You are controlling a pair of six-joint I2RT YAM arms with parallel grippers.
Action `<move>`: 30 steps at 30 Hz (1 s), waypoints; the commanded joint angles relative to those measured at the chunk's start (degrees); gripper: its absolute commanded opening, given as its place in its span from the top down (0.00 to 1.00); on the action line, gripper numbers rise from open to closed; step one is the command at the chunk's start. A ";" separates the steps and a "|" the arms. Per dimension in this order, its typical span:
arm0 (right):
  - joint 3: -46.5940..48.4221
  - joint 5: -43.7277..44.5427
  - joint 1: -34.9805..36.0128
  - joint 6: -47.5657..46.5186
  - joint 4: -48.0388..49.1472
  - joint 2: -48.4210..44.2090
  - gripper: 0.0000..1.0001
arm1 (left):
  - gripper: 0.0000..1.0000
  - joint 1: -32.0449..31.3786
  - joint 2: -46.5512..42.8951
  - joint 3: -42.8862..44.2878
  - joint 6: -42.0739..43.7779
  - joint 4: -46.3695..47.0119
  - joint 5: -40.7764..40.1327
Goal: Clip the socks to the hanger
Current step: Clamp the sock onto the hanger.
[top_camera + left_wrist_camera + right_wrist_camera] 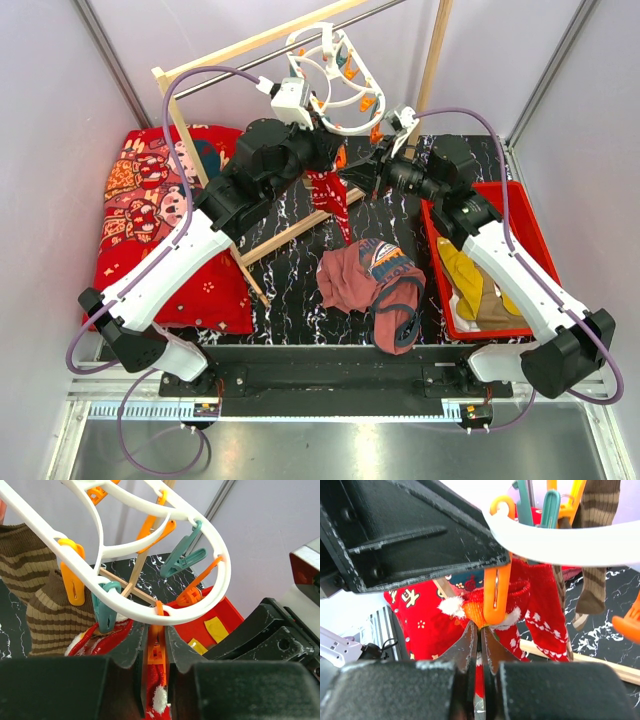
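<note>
The white hanger hangs from the rack rail, with orange and teal pegs on it. My left gripper is shut on an orange peg at the ring's lower edge. My right gripper is shut on the cuff of a red sock with white pattern and holds it up against that orange peg. The sock hangs down below both grippers. A brown-and-tan striped sock hangs from the hanger beside it. Mustard yellow socks lie in the red tray.
The red tray stands at the right. A rust-maroon garment lies at the table's middle front. A red cartoon-print cushion lies at the left. The wooden rack's pole and foot bar cross the table behind it.
</note>
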 commanded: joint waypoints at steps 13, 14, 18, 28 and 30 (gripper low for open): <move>3.96 2.45 0.45 -0.36 4.65 0.39 0.87 | 0.27 0.08 -2.67 -0.15 0.12 3.78 0.43; 3.96 2.62 0.45 -0.36 4.65 0.39 0.76 | 0.26 0.08 -2.67 -0.15 0.29 3.87 0.17; 2.65 5.08 0.36 -2.02 3.61 -0.84 0.56 | 0.28 0.34 -2.32 -0.15 0.56 3.78 -0.45; -3.24 16.51 -3.77 -5.20 0.96 -7.08 0.41 | 0.28 3.68 -1.87 -0.24 -1.11 3.87 1.22; -3.33 17.30 -4.73 -5.37 0.70 -7.17 0.38 | 0.27 4.38 -2.31 -0.41 -1.03 3.78 1.22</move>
